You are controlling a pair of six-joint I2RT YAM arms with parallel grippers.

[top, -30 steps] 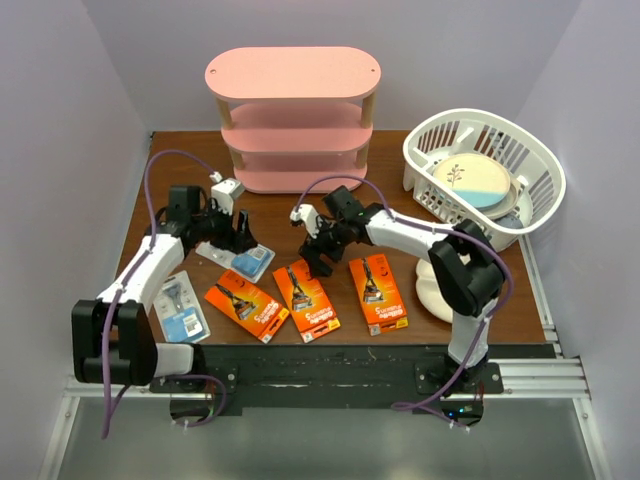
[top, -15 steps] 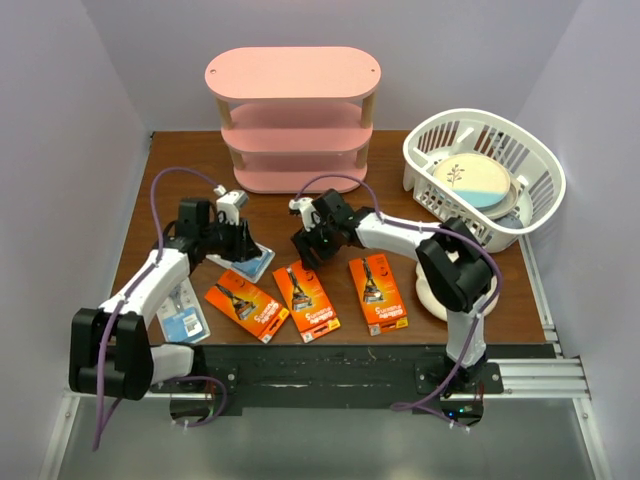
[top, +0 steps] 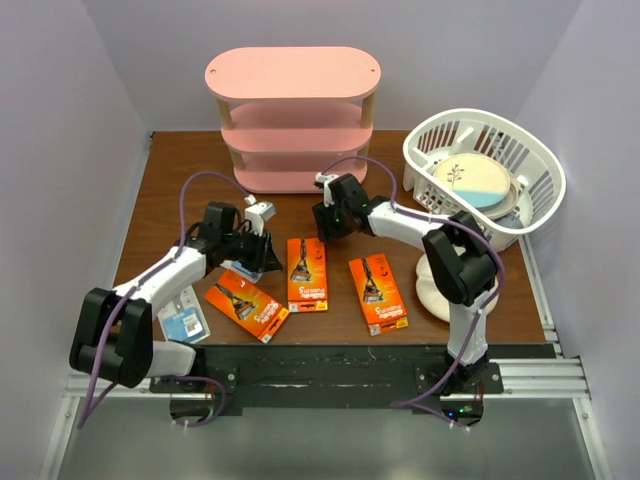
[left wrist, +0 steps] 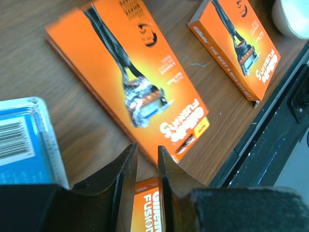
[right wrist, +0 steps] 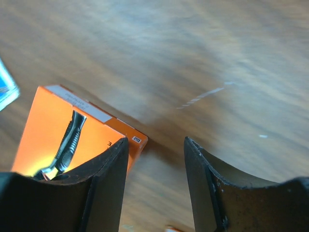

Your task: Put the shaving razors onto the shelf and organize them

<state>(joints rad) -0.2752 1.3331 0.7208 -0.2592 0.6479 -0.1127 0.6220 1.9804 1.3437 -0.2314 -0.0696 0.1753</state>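
Right tool [top: 323, 224] mid-frame stands half open and empty at the orange pack's [top: 307, 272] top corner; left tool [top: 266, 256] is nearly closed beside the blue pack [left wrist: 21, 145], grip unclear.

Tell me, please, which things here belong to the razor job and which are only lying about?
Job: three orange razor packs; two blue blister cards; pink shelf.
Lying about: white basket, plate in it, white dish.

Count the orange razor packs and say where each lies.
3, all flat on the table: the left orange pack near the front edge, the middle orange pack, and the right orange pack. None is on the shelf; none seems hidden.
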